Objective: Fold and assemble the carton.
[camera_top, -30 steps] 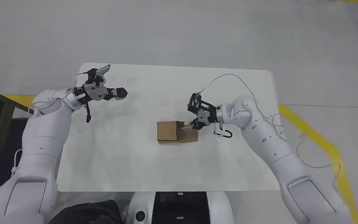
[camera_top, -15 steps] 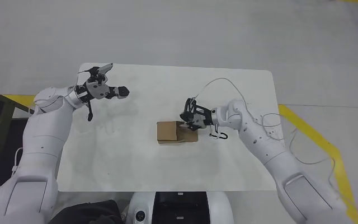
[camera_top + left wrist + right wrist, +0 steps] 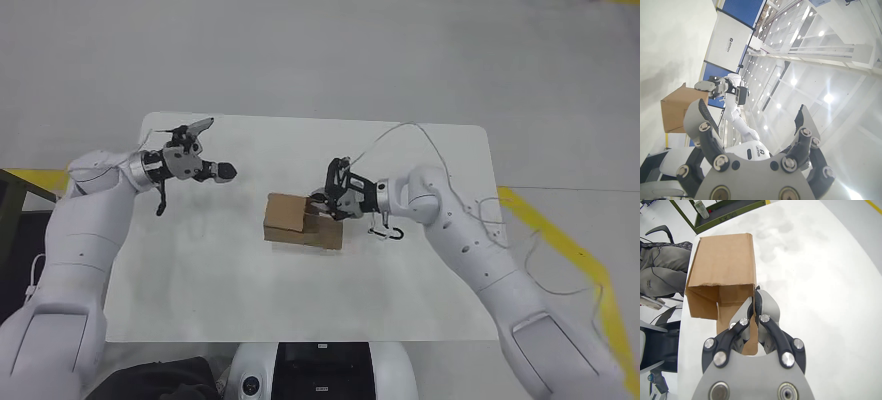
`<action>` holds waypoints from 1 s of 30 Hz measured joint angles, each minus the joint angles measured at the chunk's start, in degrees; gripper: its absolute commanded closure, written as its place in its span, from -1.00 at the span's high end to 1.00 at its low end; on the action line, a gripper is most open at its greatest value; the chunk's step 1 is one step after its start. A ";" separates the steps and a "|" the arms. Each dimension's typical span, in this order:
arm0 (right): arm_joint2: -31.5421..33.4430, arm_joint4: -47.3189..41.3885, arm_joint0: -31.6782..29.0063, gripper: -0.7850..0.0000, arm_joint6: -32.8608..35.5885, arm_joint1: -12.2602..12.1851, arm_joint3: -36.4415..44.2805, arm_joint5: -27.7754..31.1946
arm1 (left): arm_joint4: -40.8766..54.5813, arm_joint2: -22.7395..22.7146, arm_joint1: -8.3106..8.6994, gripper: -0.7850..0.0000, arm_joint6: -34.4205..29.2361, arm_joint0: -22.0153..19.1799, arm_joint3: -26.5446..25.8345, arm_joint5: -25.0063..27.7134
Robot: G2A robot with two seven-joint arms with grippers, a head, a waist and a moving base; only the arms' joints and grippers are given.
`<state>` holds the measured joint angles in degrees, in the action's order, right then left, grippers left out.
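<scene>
L side: the left gripper (image 3: 214, 149) hangs above the table (image 3: 400, 290), well apart from the carton (image 3: 285, 215), off the carton's left and toward the table's far edge. Fingers are spread wide with nothing between them. In the left wrist view the ribbed pads (image 3: 706, 112) stand far apart, and the carton is seen past them.

Centre: the carton is brown cardboard, on its side above the middle of the table and skewed to the table's edges. Plain faces are turned toward the left gripper. The end toward the right arm is open, and the right wrist view shows the hollow inside. One flap (image 3: 734, 323) is held up off the table, reaching out from the opening toward the right wrist.

R side: the right gripper (image 3: 322, 200) is at the carton's open end, pinched onto the cardboard edge at one corner of the opening. One finger is inside and the other outside, with only the wall's thickness between them.

A thin white cable (image 3: 400, 132) arcs from the right wrist over the table beyond the carton. A black hook (image 3: 386, 234) hangs under that wrist, near the carton's right.
</scene>
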<state>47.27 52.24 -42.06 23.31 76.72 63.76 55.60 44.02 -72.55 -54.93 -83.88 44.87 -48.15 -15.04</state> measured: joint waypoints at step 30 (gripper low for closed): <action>6.49 17.27 -6.09 -1.00 -1.52 -3.33 20.05 -12.99 | 16.57 38.61 4.45 1.00 -4.10 -13.38 1.99 -1.27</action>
<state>53.76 69.51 -48.15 21.79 73.39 83.81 42.62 60.60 -33.94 -50.49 -87.98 31.49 -46.16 -16.31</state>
